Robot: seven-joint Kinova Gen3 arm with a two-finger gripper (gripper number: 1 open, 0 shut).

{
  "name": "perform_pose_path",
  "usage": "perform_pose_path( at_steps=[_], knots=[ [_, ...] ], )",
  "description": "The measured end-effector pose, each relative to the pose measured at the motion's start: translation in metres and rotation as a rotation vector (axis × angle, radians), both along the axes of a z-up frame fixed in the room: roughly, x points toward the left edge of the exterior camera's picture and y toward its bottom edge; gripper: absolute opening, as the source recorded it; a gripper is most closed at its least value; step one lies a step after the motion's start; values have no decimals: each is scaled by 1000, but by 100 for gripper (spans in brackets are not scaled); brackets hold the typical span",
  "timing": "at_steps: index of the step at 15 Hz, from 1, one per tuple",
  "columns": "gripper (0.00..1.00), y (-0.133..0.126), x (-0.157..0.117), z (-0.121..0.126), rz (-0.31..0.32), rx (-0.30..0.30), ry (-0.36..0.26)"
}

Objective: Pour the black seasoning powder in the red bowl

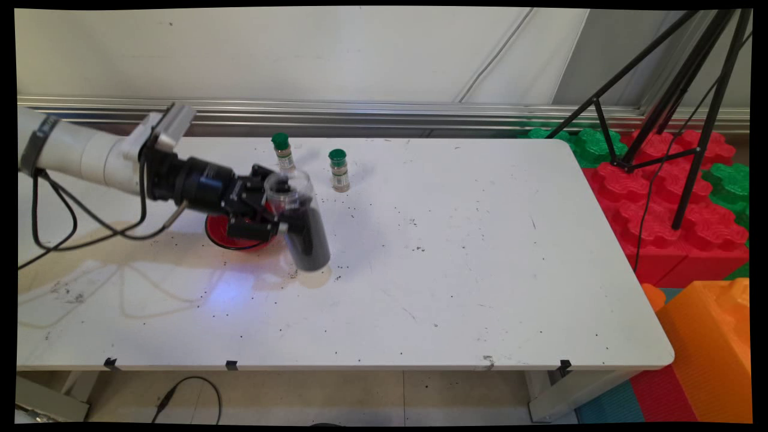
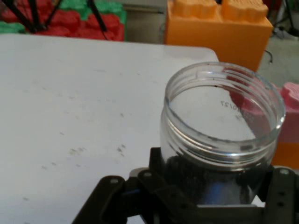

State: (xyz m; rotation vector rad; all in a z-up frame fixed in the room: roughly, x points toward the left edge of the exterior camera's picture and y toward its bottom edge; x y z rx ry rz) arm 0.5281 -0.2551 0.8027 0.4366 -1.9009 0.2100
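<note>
Toward the left half of the white bench, the black two-finger tool is clamped on a clear plastic jar with an open threaded mouth, part filled with dark granules and held tilted, its base low over the bench, likely so the contents stay in. Just behind it a red round dish lies on the bench, partly hidden by the tool. Nearer the far edge stand two small green-capped spice bottles, apart from the jar, with dark specks scattered about.

White arm — black wrist, black fingers — dangling black cables
</note>
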Motion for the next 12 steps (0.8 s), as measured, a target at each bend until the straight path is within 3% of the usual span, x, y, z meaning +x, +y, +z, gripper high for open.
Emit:
perform_pose_path(
  at_steps=[12],
  knots=[
    [0, -52, 28, 43, 159, -66, 27]
  ],
)
